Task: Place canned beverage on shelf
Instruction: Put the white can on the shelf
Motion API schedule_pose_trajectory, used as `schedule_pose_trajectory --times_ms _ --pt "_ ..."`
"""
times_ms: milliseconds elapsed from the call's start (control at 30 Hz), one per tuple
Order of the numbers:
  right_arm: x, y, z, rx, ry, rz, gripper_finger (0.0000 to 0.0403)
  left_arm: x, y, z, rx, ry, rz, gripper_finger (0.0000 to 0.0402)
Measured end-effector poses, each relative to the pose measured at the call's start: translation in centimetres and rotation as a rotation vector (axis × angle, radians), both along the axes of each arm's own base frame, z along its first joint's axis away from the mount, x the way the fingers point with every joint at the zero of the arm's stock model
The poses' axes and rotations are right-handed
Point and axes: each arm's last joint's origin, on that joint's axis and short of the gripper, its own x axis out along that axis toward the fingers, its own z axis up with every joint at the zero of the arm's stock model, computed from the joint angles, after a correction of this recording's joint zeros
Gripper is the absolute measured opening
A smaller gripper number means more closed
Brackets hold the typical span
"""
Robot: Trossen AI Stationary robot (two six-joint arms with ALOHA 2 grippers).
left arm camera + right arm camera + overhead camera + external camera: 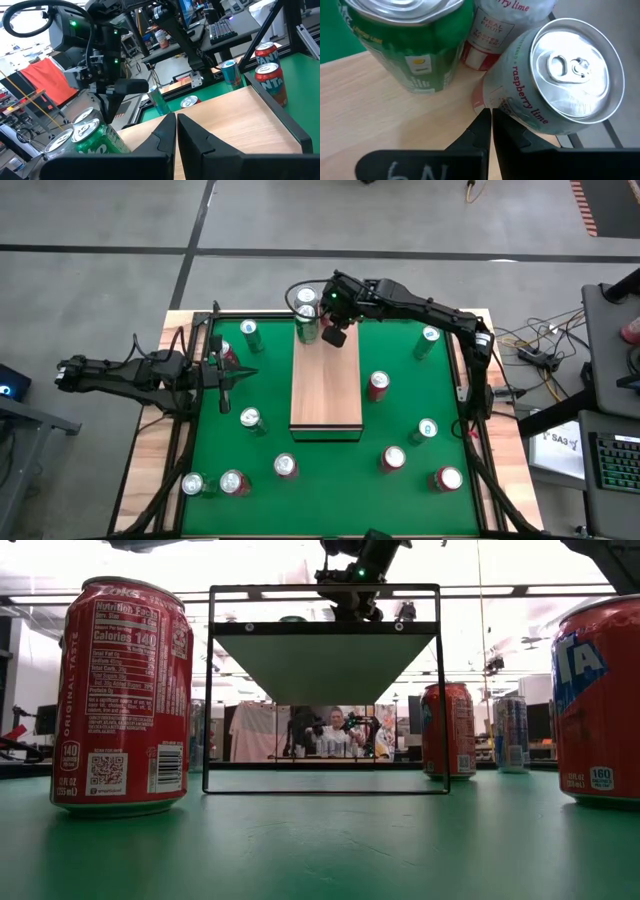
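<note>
**Shelf runs front to back down the middle, both grippers closed on nothing**

Nearest the low camera, on the green tabletop (pixel 400 420), there's a red can (pixel 124 695) by the front edge with "Coke", "Nutrition Facts", "Calories 140" and "Original Taste" readable on it, plus another red can (pixel 598 700) at the other side showing only part of a big white word.

The shelf (pixel 326 385) sits mid-table, raised on its tall dark frame, long axis pointing from the front edge toward the back edge. Most of the wood is bare.

The left gripper (pixel 240 377) hangs near the left edge, fingers pressed together, holding nothing, pointing at the shelf's long side.

At the shelf's far end stands a green can (pixel 415 40), upright. Just beside it, by the back edge, are two pale cans: one (pixel 560 75) reads "raspberry lime", the other (pixel 495 30) "real fruit". The right gripper (pixel 335 335) hovers over that far end, fingers shut and empty, tips just short of the raspberry lime can.
</note>
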Motion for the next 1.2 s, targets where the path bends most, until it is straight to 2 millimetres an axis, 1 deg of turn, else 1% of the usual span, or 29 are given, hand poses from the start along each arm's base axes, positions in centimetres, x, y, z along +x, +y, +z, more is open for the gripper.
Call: schedule_pose_trajectory --times_ms 767,1033,1200 --pt "0.16 -0.92 0.4 -0.036 -0.053 0.004 0.0009 0.0 0.0 0.0 0.0 0.0 0.0 0.0" --pt "0.19 -0.9 0.41 -0.034 -0.056 0.006 0.0009 0.0 0.0 0.0 0.0 0.0 0.0 0.0" --pt "0.36 -0.41 0.38 -0.032 -0.051 0.019 0.0009 -0.01 0.01 0.0 0.0 0.0 0.0 0.0"
